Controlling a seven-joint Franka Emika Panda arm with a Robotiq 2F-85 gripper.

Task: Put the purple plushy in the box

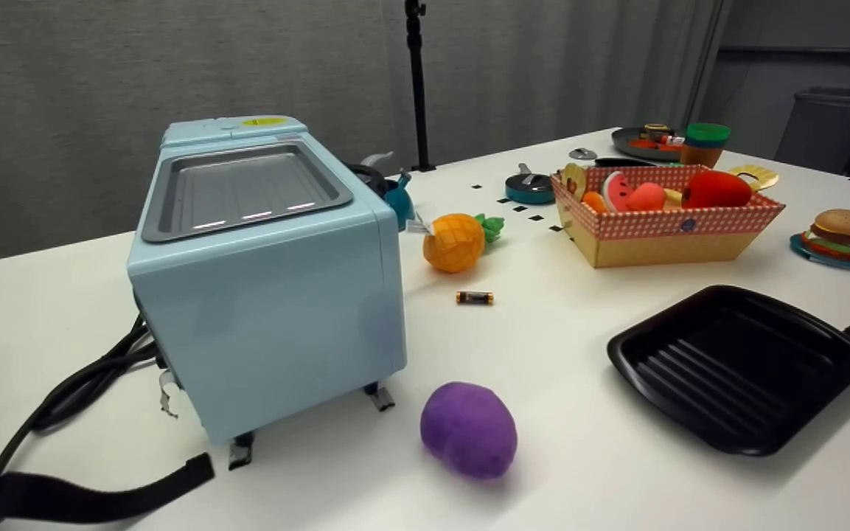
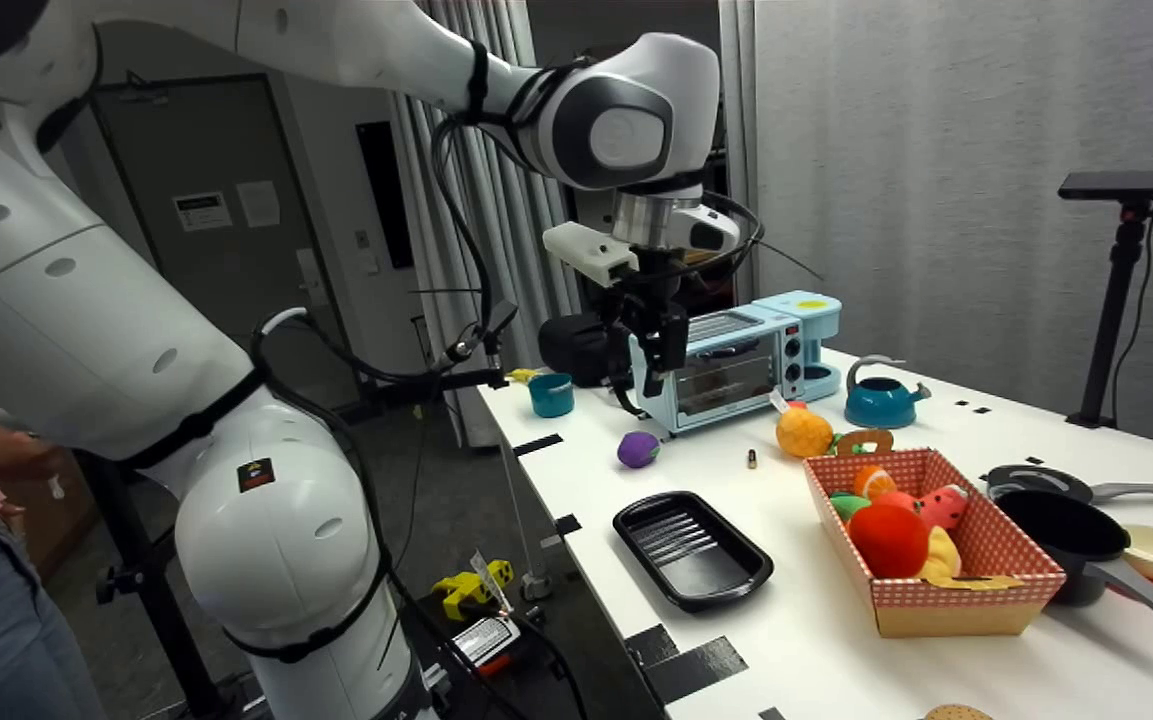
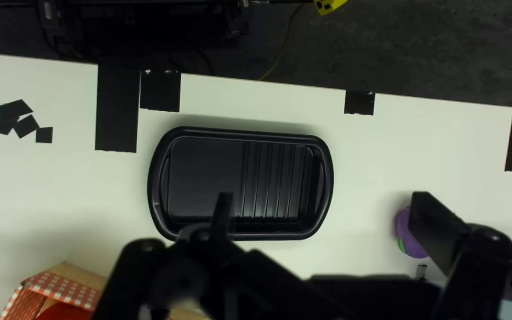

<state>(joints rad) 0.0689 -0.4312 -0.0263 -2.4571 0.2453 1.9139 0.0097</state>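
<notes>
The purple plushy (image 1: pixel 469 431) lies on the white table beside the light-blue appliance; it also shows in an exterior view (image 2: pixel 638 449). In the wrist view the plushy (image 3: pixel 409 238) is partly hidden behind a finger, and a bit of green shows on it. The box (image 1: pixel 668 251) is tan with a red checkered rim and holds several toy fruits; it also shows in an exterior view (image 2: pixel 951 622). In the wrist view only a corner of the box (image 3: pixel 67 286) shows. My gripper (image 3: pixel 322 195) is open and empty, raised above the table; it also shows in an exterior view (image 2: pixel 644 380).
The light-blue appliance (image 1: pixel 307 317) stands close to the plushy. A black ridged tray (image 2: pixel 693 550) lies between the plushy and the box. An orange pineapple plush (image 1: pixel 455 242) and a battery (image 1: pixel 475 298) lie nearby. A black pot (image 2: pixel 1061 530) stands against the box's far side.
</notes>
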